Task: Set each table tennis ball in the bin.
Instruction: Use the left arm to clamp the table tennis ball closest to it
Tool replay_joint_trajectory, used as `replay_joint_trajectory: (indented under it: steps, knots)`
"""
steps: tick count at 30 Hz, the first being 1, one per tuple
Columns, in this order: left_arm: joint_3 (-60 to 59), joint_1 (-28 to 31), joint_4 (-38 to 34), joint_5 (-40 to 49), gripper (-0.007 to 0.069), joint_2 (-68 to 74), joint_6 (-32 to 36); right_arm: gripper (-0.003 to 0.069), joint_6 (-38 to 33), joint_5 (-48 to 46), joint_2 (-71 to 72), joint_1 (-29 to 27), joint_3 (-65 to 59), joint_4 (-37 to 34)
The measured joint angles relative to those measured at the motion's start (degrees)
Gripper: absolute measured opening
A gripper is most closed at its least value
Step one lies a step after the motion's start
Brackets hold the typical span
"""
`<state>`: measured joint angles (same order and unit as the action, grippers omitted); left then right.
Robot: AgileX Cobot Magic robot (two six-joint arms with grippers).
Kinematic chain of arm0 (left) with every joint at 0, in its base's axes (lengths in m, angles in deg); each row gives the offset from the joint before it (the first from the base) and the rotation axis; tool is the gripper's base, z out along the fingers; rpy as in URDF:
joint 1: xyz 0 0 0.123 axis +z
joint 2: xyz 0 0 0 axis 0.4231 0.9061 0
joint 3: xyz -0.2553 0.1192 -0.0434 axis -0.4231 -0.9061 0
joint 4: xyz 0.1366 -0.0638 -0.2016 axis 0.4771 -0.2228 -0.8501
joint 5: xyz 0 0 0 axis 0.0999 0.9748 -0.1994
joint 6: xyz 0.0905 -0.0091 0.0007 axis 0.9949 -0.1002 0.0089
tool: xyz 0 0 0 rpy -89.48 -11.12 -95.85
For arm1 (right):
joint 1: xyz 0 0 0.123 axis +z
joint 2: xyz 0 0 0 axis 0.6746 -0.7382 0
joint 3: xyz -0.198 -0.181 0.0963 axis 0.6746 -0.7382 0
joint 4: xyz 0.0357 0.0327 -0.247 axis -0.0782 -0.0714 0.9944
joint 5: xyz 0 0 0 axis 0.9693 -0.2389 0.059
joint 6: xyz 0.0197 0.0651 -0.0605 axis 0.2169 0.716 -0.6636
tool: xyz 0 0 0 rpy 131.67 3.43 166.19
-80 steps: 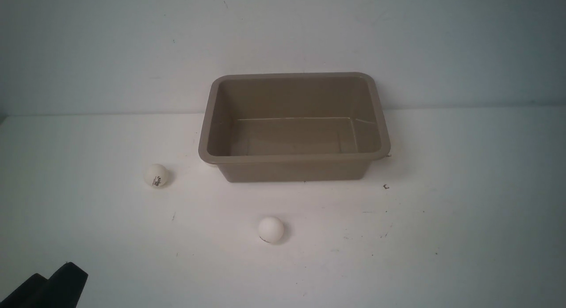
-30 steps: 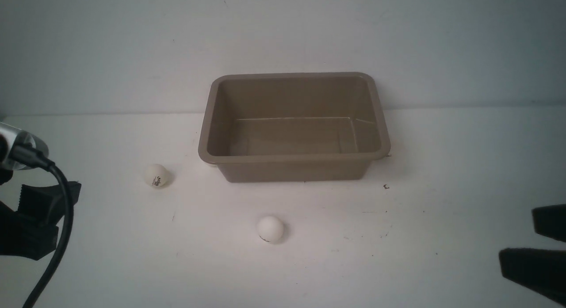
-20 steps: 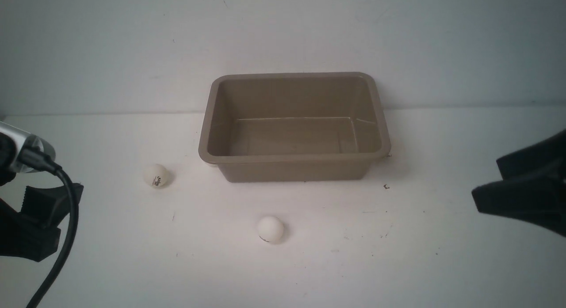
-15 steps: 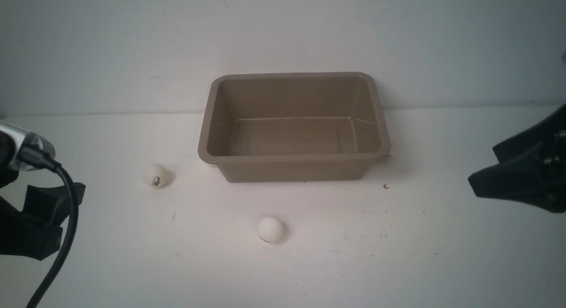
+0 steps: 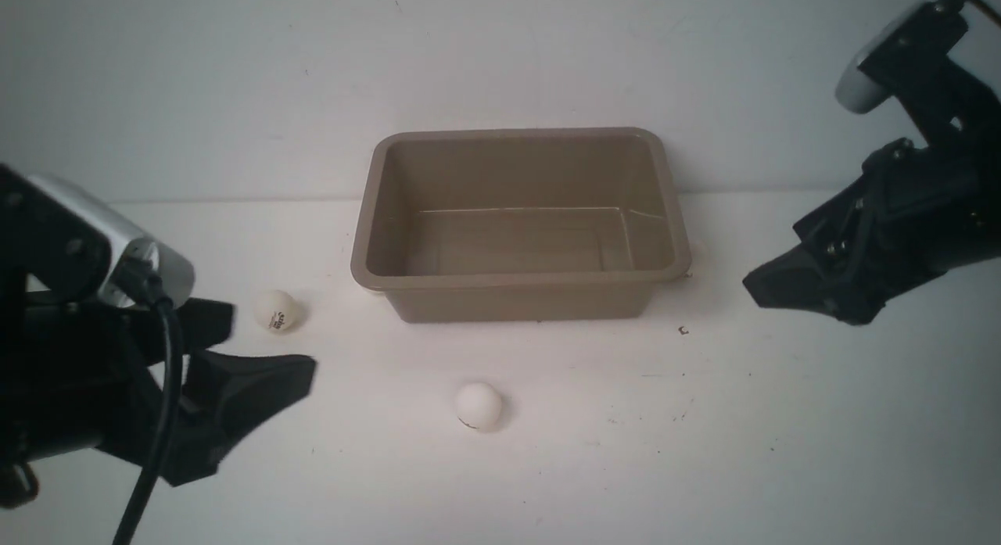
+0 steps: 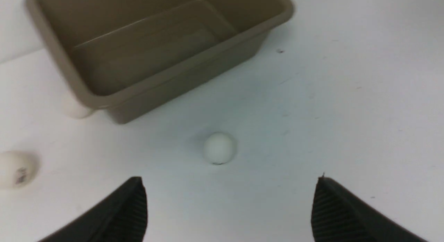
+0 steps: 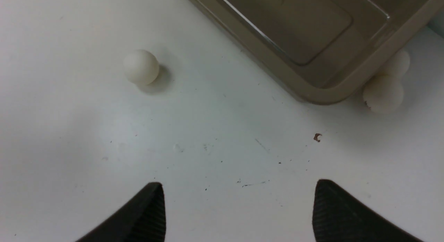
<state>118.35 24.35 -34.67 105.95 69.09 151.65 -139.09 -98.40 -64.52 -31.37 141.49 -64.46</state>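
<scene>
- Currently the left jaws stand wide apart and hold nothing, well above the surface (image 5: 704, 451) to the left of the bin (image 5: 516, 280). The right jaws, out to the right of the bin and about as high, are likewise spread and empty.
- Nearest the left jaws is the printed ball (image 5: 276, 310), resting left of the bin's near left corner. In the front view it shows just past the jaw tips, untouched.
- The front ball (image 5: 478, 406) lies alone before the bin's near wall, apart from it. The left wrist view shows it ahead, roughly midway between the two jaws.
- A tucked ball (image 7: 383, 94) sits against the bin's near right corner, partly under the rim, with a round white shape (image 7: 398, 63) right behind it. A white lump (image 6: 76, 108) shows under the rim at the near left corner. Whether these last two are balls I cannot tell.
- The bin is empty, so no ball is in yet.
- These balls are probably very light, hollow, stiff-shelled and smooth, so a slight nudge would send one rolling.
- Taking one across its widest part, with the jaws level on both sides and a gentle squeeze, looks best.
- The tucked ball looks awkward, since the rim hangs over it.
</scene>
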Motion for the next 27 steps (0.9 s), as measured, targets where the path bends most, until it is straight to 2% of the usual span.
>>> replay_joint_trajectory:
  steps: [2, 6, 11, 16, 22, 27]
  knots:
    - [0.0, -0.2, -5.0, 1.1, 0.0573, 4.3, 5.1, 0.0513, 0.1, 0.7, 0.0, 0.0, 0.1, 0.3]
    - [0.0, -1.9, -5.4, -1.5, 0.0573, 10.1, 8.1, 0.0513, 0.1, 1.5, 0.0, 0.0, 0.1, 0.4]
    - [0.2, -4.7, -4.3, -10.8, 0.0573, 19.1, 8.8, 0.0513, 0.1, 1.7, 0.0, 0.0, 0.1, 0.6]
    - [1.4, -8.8, -5.5, -14.1, 0.0573, 27.4, 10.7, 0.0513, 0.1, 2.1, 0.0, 0.0, 0.1, 0.6]
    - [6.2, -17.7, -10.4, -19.8, 0.0573, 36.4, 12.2, 0.0513, 0.2, 3.2, 0.0, 0.0, 0.1, 0.6]
    - [8.6, -19.8, -13.4, -21.9, 0.0573, 40.4, 11.1, 0.0513, 0.8, 3.2, 0.0, 0.0, 0.1, 0.6]
